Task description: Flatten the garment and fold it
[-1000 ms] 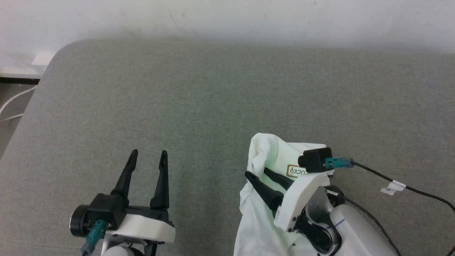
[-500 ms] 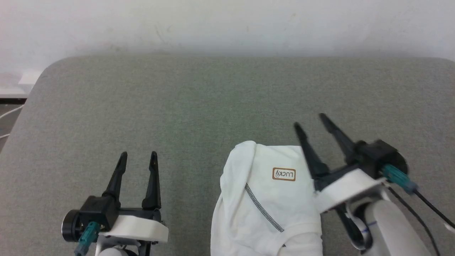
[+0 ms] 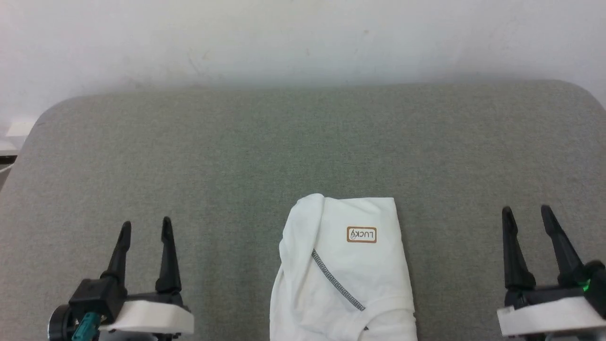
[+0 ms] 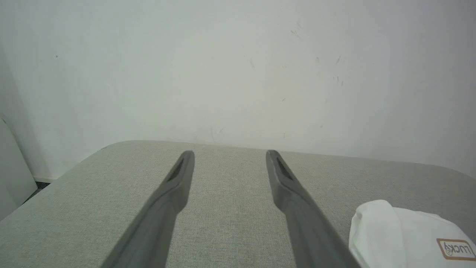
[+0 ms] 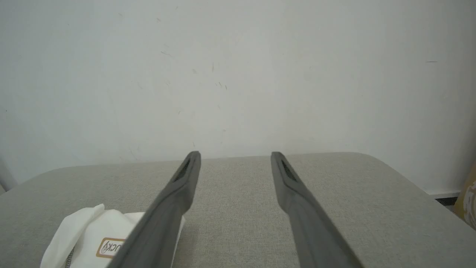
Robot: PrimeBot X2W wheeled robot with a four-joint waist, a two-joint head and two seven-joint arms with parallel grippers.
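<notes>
"So, where's the T-shirt (image 3: 350, 279)?"

"On the grey table (image 3: 236, 156), at the middle of its near edge. It's folded into a narrow white bundle, smooth on the right side and rumpled along the left. The brown-bordered label (image 3: 361, 234) faces up near the far end, with a grey zigzag stitching line (image 3: 336, 282) running diagonally below it."

"And the grippers?"

"The left gripper (image 3: 146, 221) is by the near left corner and the right gripper (image 3: 526, 208) by the near right corner, each well apart from the T-shirt. Both have their jaws spread with nothing between them, pointing toward the white wall (image 3: 284, 38) past the far edge."
</notes>
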